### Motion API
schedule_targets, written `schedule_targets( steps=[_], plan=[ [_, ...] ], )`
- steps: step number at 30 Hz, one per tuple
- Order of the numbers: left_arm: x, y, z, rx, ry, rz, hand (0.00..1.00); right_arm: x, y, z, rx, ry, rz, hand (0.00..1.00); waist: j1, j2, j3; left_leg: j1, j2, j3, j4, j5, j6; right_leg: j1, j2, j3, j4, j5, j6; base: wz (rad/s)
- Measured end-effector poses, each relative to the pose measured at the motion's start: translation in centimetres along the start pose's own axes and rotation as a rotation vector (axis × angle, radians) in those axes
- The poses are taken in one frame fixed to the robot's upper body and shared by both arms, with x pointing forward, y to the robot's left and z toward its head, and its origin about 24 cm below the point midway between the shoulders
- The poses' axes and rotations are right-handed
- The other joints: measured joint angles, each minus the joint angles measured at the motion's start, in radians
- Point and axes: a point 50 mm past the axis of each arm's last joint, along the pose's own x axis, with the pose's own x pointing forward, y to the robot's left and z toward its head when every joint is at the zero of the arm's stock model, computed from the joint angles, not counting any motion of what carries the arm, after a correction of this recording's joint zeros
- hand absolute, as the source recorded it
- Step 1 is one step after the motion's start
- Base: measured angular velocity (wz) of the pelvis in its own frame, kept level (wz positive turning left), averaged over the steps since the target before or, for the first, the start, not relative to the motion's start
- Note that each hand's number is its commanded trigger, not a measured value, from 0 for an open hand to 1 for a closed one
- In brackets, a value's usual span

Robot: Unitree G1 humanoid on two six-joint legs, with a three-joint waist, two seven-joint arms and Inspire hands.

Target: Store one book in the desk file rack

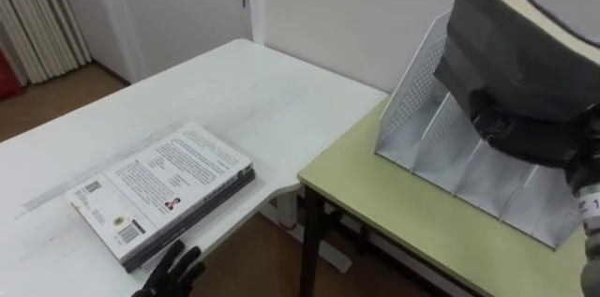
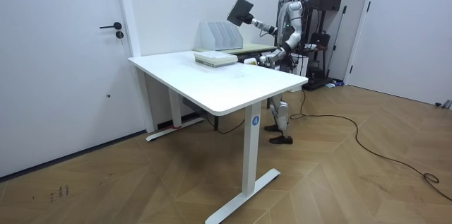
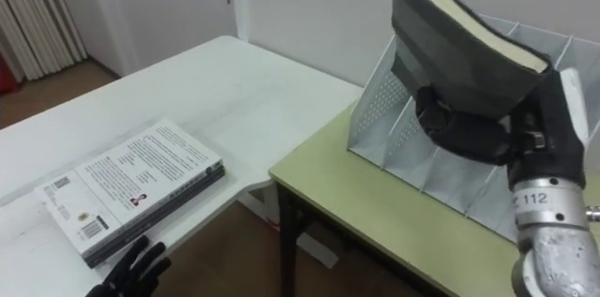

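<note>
I hold the dark grey book (image 3: 459, 44) up in the air with my right robot hand (image 3: 478, 138). My fingers and thumb are curled round its bottom edge, so most of the book sticks up above my robot hand. It is tipped over a bit, with the pale page edge on top. I think I hold it high like this so it can go down into a slot from above. The white file rack (image 3: 380, 100) stands at the far edge of the green tabletop (image 3: 375, 213), close to the wall. Its slots are open at the top and look empty. The book hangs over the rack and does not touch it. It is not in a slot yet, so I think it must come down straight between two walls or it may bump one. My left robot hand (image 3: 131, 274) is low by the near edge of the white tabletop (image 3: 216, 81), fingers spread and holding nothing. It is just beside the pile of books (image 3: 131, 189) lying flat there.
</note>
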Motion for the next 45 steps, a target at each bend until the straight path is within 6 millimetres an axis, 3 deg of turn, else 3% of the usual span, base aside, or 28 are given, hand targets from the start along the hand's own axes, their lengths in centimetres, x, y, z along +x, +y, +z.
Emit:
schedule_targets(
  steps=[4,11,12,14,15,16,18,20,22,25,45],
  plan=[
    [0.0,0.1,-0.2,0.013,0.006,0.013,0.0,1.3,-1.1,1.2,0.009,-0.059,-0.165,1.0,0.006,-0.002,-0.0012,0.0,0.0,-0.001,0.001,0.001,-0.001,0.001,0.001,-0.001,0.0,0.0,0.0,0.0],
    [-0.2,0.3,-0.4,0.006,0.014,0.025,0.0,2.3,-2.0,1.4,0.03,-0.067,-0.342,1.0,0.021,-0.009,-0.0082,-0.002,0.001,-0.004,0.002,0.002,-0.003,-0.001,0.002,-0.002,0.002,-0.001,-0.002,0.0],
    [-0.6,0.7,-1.3,0.003,0.071,0.042,0.0,2.5,-2.1,1.5,0.037,-0.073,-0.368,1.0,0.022,-0.011,-0.0091,-0.002,0.001,-0.005,0.002,0.002,-0.003,-0.001,0.002,-0.002,0.001,-0.001,-0.003,0.0],
    [-2.7,2.3,-4.6,-0.038,0.286,0.149,0.0,2.8,-2.2,1.8,0.046,-0.086,-0.39,1.0,0.021,-0.016,-0.0082,-0.004,0.002,-0.007,0.002,0.002,-0.003,-0.002,0.004,-0.003,0.0,-0.001,-0.004,0.0],
    [-4.7,3.4,-6.7,-0.041,0.451,0.231,0.0,2.8,-2.4,1.8,0.046,-0.086,-0.416,1.0,0.019,-0.025,-0.0105,-0.008,0.004,-0.014,0.002,0.002,-0.004,-0.002,0.007,-0.003,-0.001,0.001,-0.007,0.0],
    [-7.1,4.3,-8.3,-0.041,0.584,0.303,0.0,2.7,-2.5,1.8,0.047,-0.084,-0.434,1.0,0.02,-0.039,-0.0075,-0.016,0.005,-0.022,0.003,0.003,-0.005,-0.004,0.009,-0.003,-0.002,0.003,-0.011,0.0],
    [-9.8,4.7,-9.9,-0.031,0.726,0.363,0.0,2.7,-2.7,1.8,0.049,-0.086,-0.452,1.0,0.021,-0.058,0.0005,-0.032,0.006,-0.029,0.004,0.003,-0.006,-0.018,0.01,-0.005,-0.003,0.006,-0.014,0.09],
    [-9.4,4.5,-10.0,-0.051,0.714,0.383,0.0,2.9,-2.6,1.9,0.056,-0.094,-0.46,1.0,0.023,-0.052,0.0026,-0.052,0.005,-0.041,0.007,0.003,-0.007,-0.029,0.008,-0.019,-0.015,0.013,-0.009,0.26],
    [-8.8,4.2,-10.1,-0.016,0.731,0.362,0.0,4.0,-1.5,1.8,0.074,-0.087,-0.422,1.0,0.028,-0.019,0.001,-0.055,0.006,-0.042,0.007,0.004,-0.006,-0.03,-0.001,-0.029,-0.017,0.016,-0.005,0.1],
    [-8.7,4.0,-10.2,-0.003,0.748,0.352,0.0,4.1,-1.1,1.8,0.082,-0.084,-0.416,1.0,0.026,-0.002,-0.0007,-0.067,0.003,-0.042,0.008,0.005,-0.004,-0.037,-0.004,-0.033,-0.014,0.015,-0.003,0.0],
    [-8.9,4.0,-10.5,-0.007,0.784,0.382,0.0,4.1,-1.2,1.1,0.111,-0.045,-0.427,1.0,0.022,-0.001,0.0,-0.067,-0.003,-0.053,0.008,0.005,-0.003,-0.036,-0.005,-0.038,-0.016,0.015,-0.003,0.0]
  ],
)
